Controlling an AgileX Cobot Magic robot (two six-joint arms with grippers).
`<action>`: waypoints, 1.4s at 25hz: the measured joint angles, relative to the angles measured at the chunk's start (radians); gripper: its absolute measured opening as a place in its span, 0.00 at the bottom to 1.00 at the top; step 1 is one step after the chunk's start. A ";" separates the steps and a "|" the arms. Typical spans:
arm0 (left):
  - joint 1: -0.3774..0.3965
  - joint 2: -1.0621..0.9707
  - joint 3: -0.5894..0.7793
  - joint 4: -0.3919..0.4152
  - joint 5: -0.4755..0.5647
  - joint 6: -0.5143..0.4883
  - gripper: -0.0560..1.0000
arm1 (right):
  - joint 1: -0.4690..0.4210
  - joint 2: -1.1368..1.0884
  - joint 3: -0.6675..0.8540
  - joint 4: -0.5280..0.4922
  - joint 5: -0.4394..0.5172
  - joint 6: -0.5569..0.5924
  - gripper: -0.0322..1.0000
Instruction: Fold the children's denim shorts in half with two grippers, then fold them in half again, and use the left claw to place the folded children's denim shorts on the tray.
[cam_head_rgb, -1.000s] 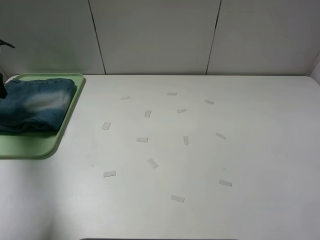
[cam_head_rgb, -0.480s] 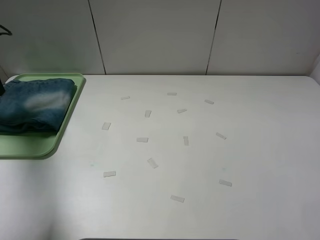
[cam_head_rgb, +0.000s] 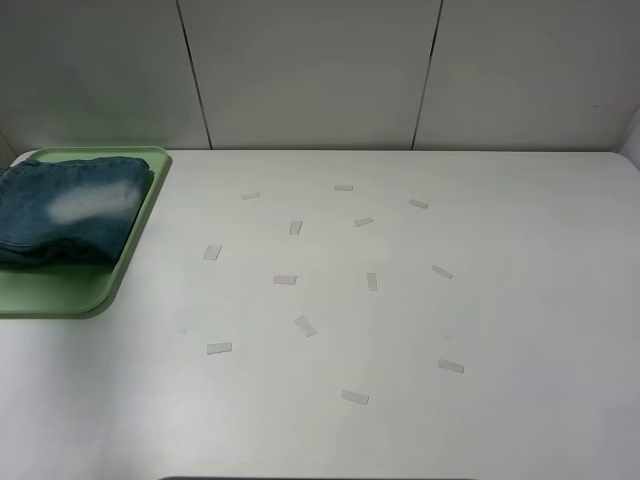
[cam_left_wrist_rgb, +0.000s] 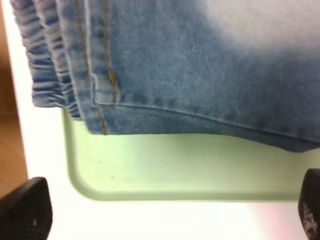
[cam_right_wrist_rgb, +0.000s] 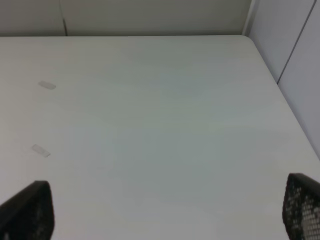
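Observation:
The children's denim shorts (cam_head_rgb: 65, 210) lie folded in a compact stack on the pale green tray (cam_head_rgb: 60, 290) at the far left of the table. In the left wrist view the shorts (cam_left_wrist_rgb: 200, 75) show their gathered waistband and a stitched hem over the tray's floor (cam_left_wrist_rgb: 175, 165). My left gripper (cam_left_wrist_rgb: 167, 215) hovers just off the tray's rim, open, with its black fingertips (cam_left_wrist_rgb: 25, 210) wide apart and holding nothing. My right gripper (cam_right_wrist_rgb: 160, 212) is open over bare white table, nothing between its fingertips (cam_right_wrist_rgb: 25, 210). Neither arm shows in the exterior high view.
Several small pale tape strips (cam_head_rgb: 285, 280) are scattered over the middle of the white table (cam_head_rgb: 500, 320). Grey wall panels (cam_head_rgb: 310, 70) close off the back. The right wrist view shows the table's right edge (cam_right_wrist_rgb: 272, 82) against a wall.
The dark part of the left arm at the far left edge of the exterior high view has withdrawn out of frame. The shorts stay put on the tray.

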 joint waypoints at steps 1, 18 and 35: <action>0.000 -0.021 0.001 -0.005 0.000 0.000 0.99 | 0.000 0.000 0.000 0.000 0.000 0.000 0.70; 0.000 -0.535 0.338 -0.047 0.003 -0.001 0.99 | 0.000 0.000 0.000 0.000 0.000 0.000 0.70; 0.000 -1.118 0.619 -0.183 0.005 0.038 0.99 | 0.000 0.000 0.000 0.000 0.000 0.000 0.70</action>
